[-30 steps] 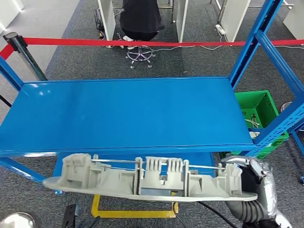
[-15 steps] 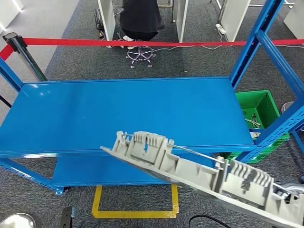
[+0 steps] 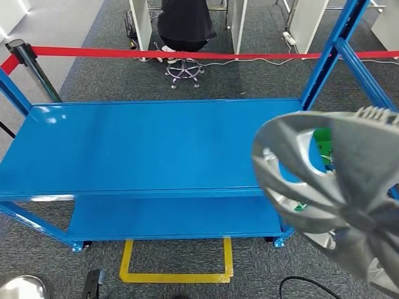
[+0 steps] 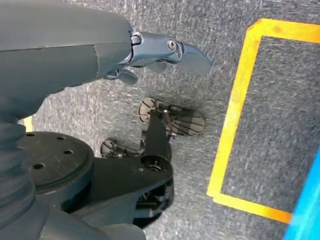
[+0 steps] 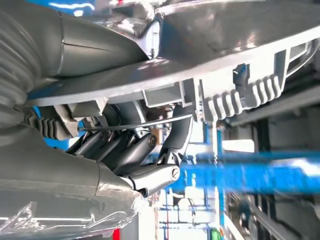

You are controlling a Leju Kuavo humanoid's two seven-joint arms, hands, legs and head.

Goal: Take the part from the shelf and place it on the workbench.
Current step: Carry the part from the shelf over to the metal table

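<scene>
Fingers (image 5: 171,150) of the right hand (image 5: 143,160) curl up around the underside of the grey plastic part (image 5: 234,75), with the thick thumb lying along its other face, so the hand grips the part between them; a thin metal rod (image 5: 136,124) on the part runs just past the fingertips. In the head view the part (image 3: 338,180) is raised close to the camera, a blurred grey shape in front of and to the right of the blue shelf (image 3: 141,149), off its top board. Ribbed and toothed moulding on the part sits just beyond the right hand's fingers in the right wrist view, with blue shelf beams behind. The left hand (image 4: 158,52) hangs low over grey carpet, holding nothing, its dark fingers fairly straight and only slightly apart, near a yellow floor marking (image 4: 234,105). No brand, label or readable writing can be made out on the part or the shelf.
</scene>
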